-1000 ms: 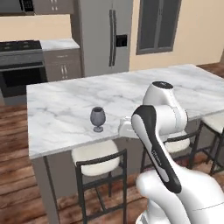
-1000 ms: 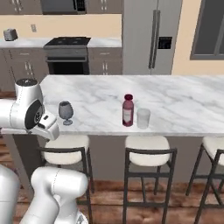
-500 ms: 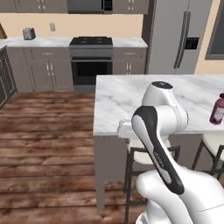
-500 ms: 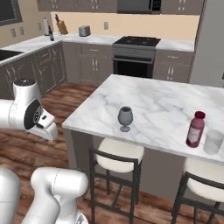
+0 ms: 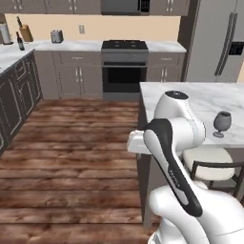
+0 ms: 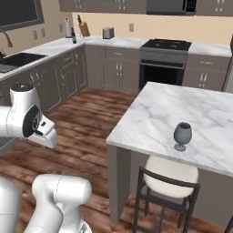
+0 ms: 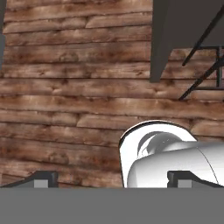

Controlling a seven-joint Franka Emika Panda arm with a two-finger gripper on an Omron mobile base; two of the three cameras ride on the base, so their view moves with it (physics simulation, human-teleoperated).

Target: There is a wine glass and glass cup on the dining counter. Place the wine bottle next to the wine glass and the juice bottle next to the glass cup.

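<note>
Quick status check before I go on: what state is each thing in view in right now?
wine glass: upright on the dining counter, looks empty
wine bottle: upright on the far wall counter, not yet fetched
gripper: open, holding nothing, facing the wooden floor
oven: door shut
fridge: doors shut

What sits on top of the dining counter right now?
On the dining counter, the wine glass stands upright near the front edge. The counter's right end runs out of frame, so anything there is unseen.

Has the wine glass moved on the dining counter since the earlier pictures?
No. The wine glass stands near the same front edge of the dining counter; the base turned, shifting the view.
</note>
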